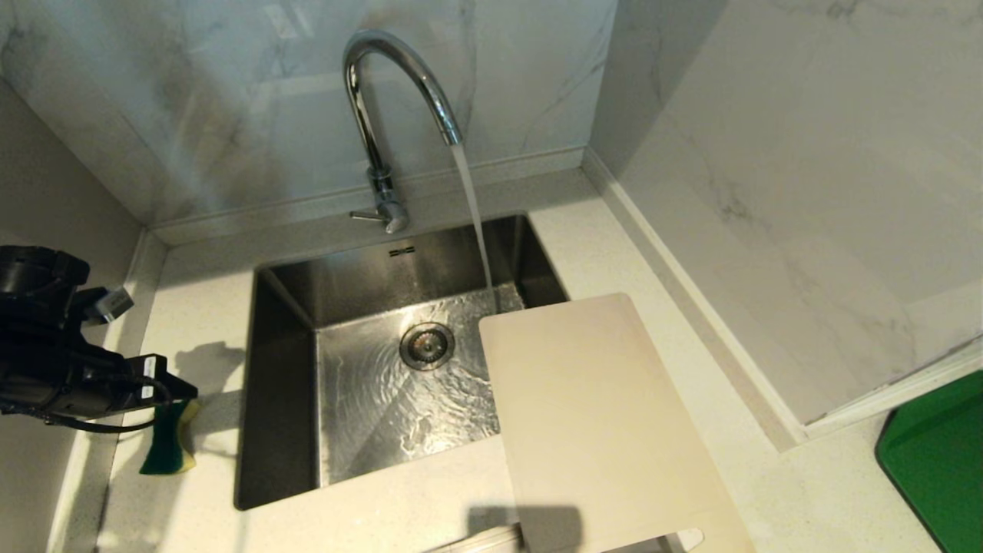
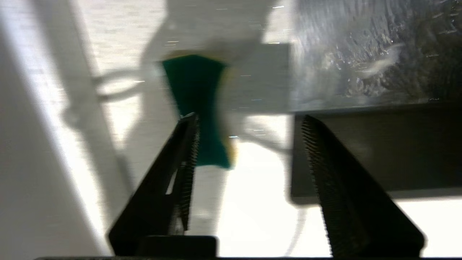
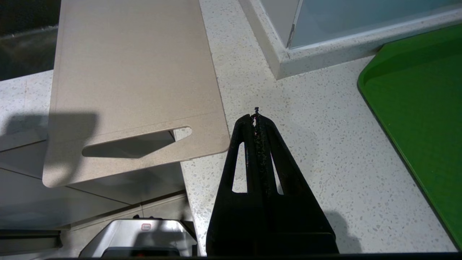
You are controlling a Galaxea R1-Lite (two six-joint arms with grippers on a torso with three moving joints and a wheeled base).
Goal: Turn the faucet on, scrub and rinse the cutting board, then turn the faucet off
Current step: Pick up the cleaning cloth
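Note:
Water runs from the chrome faucet [image 1: 382, 100] into the sink; its thin lever [image 1: 364, 216] sticks out to the left at the base. The cream cutting board [image 1: 599, 422] lies flat across the sink's right rim and the counter, its slot handle toward me [image 3: 130, 144]. My left gripper [image 1: 178, 390] hovers over the counter left of the sink, open [image 2: 249, 118]. A green and yellow sponge [image 1: 169, 442] stands just below it, close by one finger [image 2: 196, 97], not gripped. My right gripper [image 3: 256, 115] is shut and empty, above the counter beside the board's handle end.
The steel sink [image 1: 280, 399] has a round drain [image 1: 427, 346] and rippling water on its floor. A bright green tray [image 1: 937, 461] lies on the counter at the far right. Marble walls close in the back and the right side.

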